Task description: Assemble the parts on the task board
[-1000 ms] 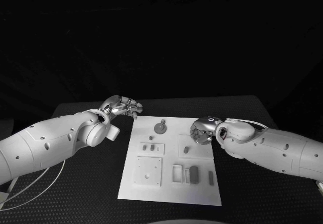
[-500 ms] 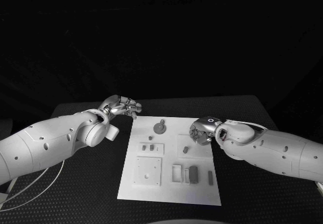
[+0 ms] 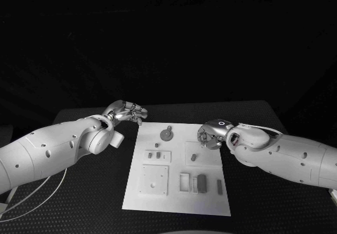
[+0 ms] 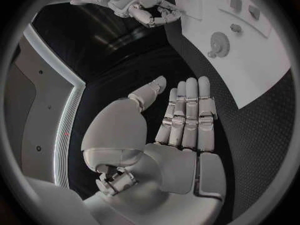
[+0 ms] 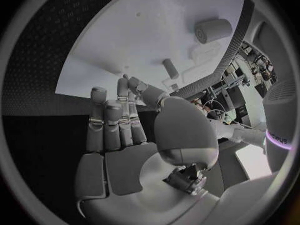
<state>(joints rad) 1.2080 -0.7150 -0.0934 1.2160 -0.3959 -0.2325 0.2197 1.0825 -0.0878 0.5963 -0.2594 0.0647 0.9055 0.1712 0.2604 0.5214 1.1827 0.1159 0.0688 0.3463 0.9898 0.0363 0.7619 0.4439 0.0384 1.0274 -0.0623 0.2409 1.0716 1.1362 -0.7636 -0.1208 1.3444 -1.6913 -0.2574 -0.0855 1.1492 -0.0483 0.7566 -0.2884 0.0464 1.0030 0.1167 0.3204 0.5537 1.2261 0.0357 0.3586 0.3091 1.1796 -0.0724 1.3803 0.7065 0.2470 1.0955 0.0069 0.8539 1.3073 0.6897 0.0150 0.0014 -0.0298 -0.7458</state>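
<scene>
While task board (image 3: 211, 195) lies on black table (image 3: 84, 204), left robot hand (image 3: 128, 111) hovers empty, fingers apart, and right robot hand (image 3: 209, 135) hovers with thumb and fingertips pinched together.

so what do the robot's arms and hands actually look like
Both arms are smooth white shells dotted with small dark screw holes. The left hand and right hand are silver metal with segmented fingers and flat pale pads. A thin white cable hangs below the left arm.

Black textured table (image 3: 84, 195), white task board (image 3: 179, 195) lying flat at its middle, thin white cable (image 3: 31, 197) near the left arm
</scene>
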